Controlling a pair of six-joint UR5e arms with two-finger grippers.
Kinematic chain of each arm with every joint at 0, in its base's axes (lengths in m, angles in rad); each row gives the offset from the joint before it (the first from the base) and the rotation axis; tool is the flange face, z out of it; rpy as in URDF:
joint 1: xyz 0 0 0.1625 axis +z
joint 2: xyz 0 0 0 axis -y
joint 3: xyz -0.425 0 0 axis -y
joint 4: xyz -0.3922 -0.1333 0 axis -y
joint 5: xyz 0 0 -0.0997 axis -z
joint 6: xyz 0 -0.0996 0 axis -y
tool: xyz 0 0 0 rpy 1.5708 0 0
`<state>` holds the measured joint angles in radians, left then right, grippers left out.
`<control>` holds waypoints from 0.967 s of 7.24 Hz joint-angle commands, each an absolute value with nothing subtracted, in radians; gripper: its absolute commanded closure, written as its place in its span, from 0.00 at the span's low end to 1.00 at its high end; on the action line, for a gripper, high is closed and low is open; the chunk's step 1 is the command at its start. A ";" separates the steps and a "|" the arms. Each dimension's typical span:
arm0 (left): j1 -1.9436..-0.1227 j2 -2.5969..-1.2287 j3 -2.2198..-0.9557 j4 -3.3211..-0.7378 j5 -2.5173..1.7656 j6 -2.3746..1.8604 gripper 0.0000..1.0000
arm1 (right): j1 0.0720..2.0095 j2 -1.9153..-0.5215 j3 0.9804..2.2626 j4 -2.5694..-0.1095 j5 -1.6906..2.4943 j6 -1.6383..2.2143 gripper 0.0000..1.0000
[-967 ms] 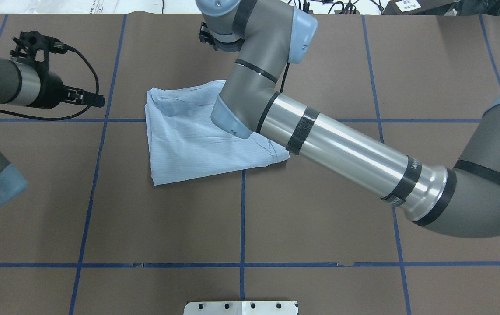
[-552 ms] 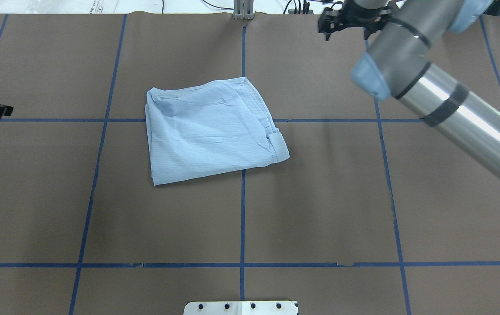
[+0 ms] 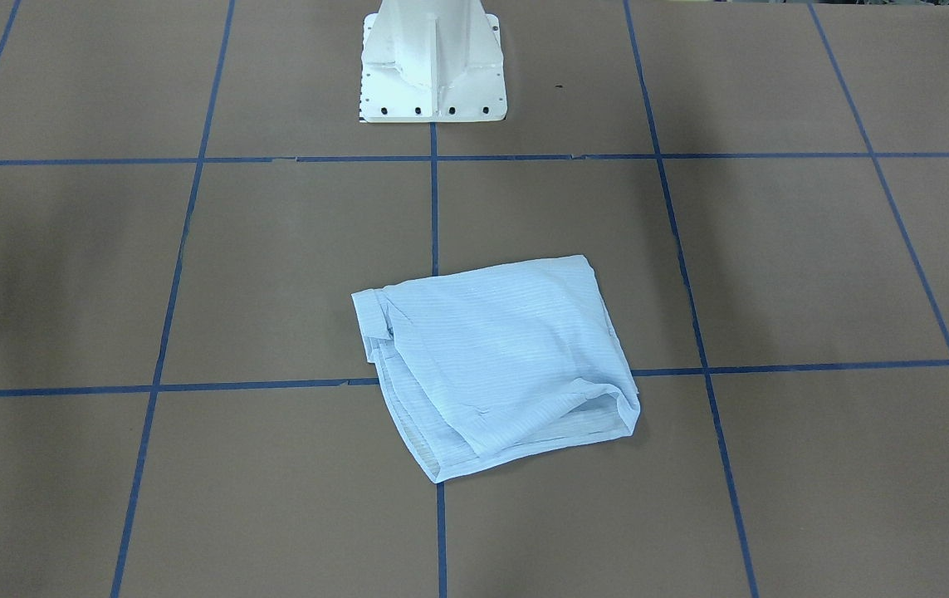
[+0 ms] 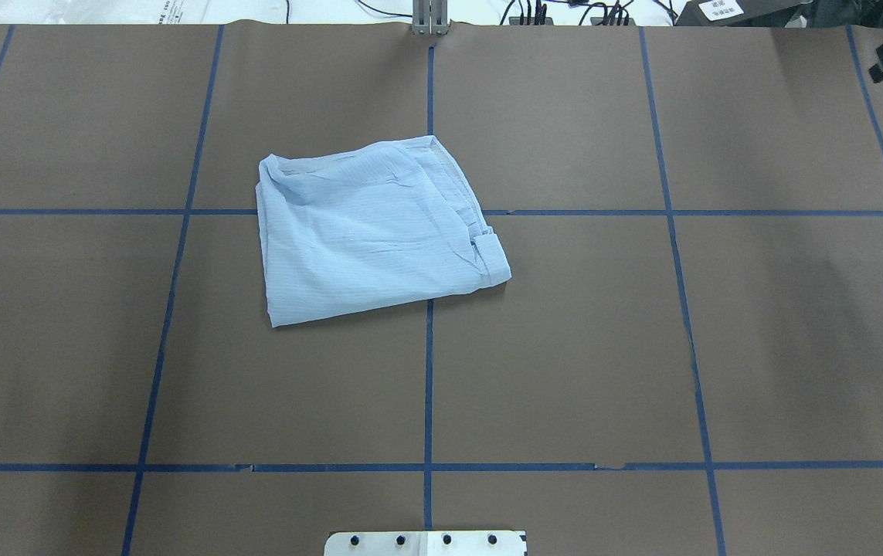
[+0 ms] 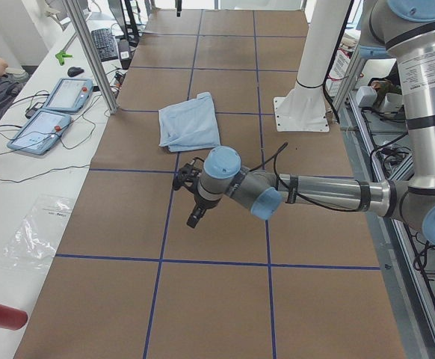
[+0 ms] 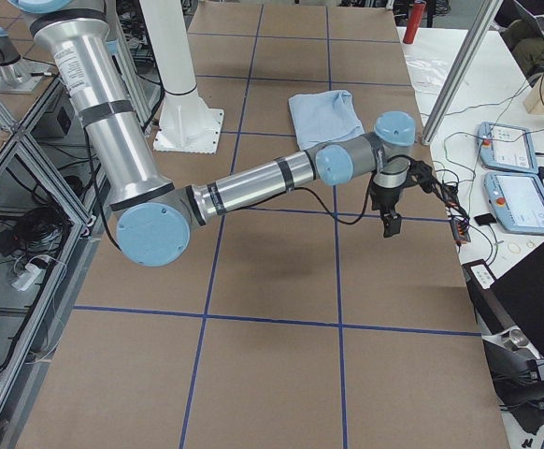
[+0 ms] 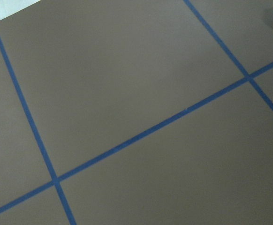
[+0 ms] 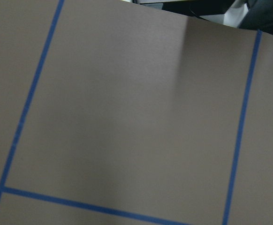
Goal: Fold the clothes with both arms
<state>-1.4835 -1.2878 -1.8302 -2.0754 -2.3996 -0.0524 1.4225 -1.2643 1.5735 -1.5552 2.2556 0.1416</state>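
One folded shirt (image 4: 368, 232); left arm (image 5: 322, 193), right arm (image 6: 253, 185) well clear; jaws' state I cannot tell.

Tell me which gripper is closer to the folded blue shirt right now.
Left, though not by much. The left gripper hangs off the shirt's left side, roughly level with it. The right gripper sits farther out, near the table's far right corner.

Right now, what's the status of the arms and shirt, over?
Left tool and right tool out wide, open or shut unclear. Pale-blue striped thin shirt lies folded on brown table. Nothing obstructing it.
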 commanded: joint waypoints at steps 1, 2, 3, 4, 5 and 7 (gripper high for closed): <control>-1.568 -1.281 -1.780 -1.995 -2.416 -0.040 0.00 | 1.477 -1.498 1.604 -1.504 2.290 0.107 0.00; -1.527 -1.287 -1.770 -1.877 -2.411 -0.002 0.00 | 1.477 -1.562 1.611 -1.415 2.305 0.112 0.00; -1.523 -1.285 -1.772 -1.805 -2.386 0.147 0.00 | 1.477 -1.581 1.605 -1.376 2.324 0.117 0.00; -1.534 -1.293 -1.784 -1.686 -2.340 0.247 0.00 | 1.477 -1.594 1.611 -1.376 2.329 0.117 0.00; -1.558 -1.343 -1.798 -1.607 -2.318 0.279 0.00 | 1.477 -1.612 1.612 -1.374 2.324 0.117 0.00; -1.565 -1.422 -1.783 -1.498 -2.318 0.281 0.00 | 1.477 -1.661 1.614 -1.373 2.312 0.109 0.00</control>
